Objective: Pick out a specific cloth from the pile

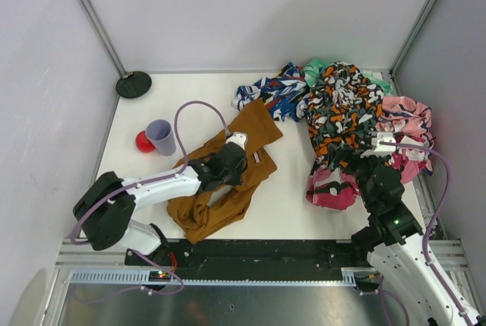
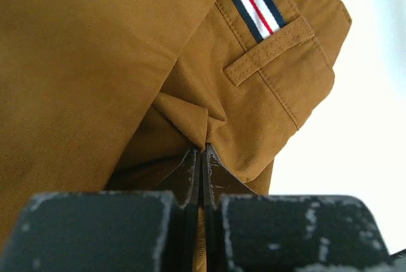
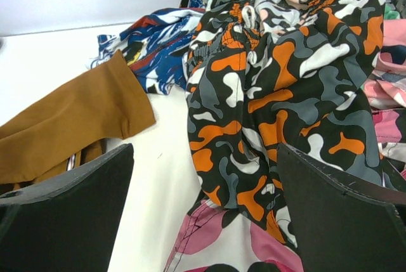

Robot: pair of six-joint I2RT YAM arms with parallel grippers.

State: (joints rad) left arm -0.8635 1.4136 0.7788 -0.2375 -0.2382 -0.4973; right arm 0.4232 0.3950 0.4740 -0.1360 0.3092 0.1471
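Observation:
The rust-brown cloth lies spread on the white table, left of centre, apart from the pile. Its waistband with a white-red-navy stripe shows in the left wrist view. My left gripper sits on the cloth's middle and is shut on a fold of it. My right gripper is open and empty, low over the near edge of the pile. Between its fingers lie orange-black-white camouflage cloth and pink camouflage cloth. One brown cloth leg shows at the left of the right wrist view.
A grey cup and a red ball stand at the left. A black round base sits in the back left corner. A blue-white print piece lies at the back, touching the brown cloth's far end. White walls enclose the table.

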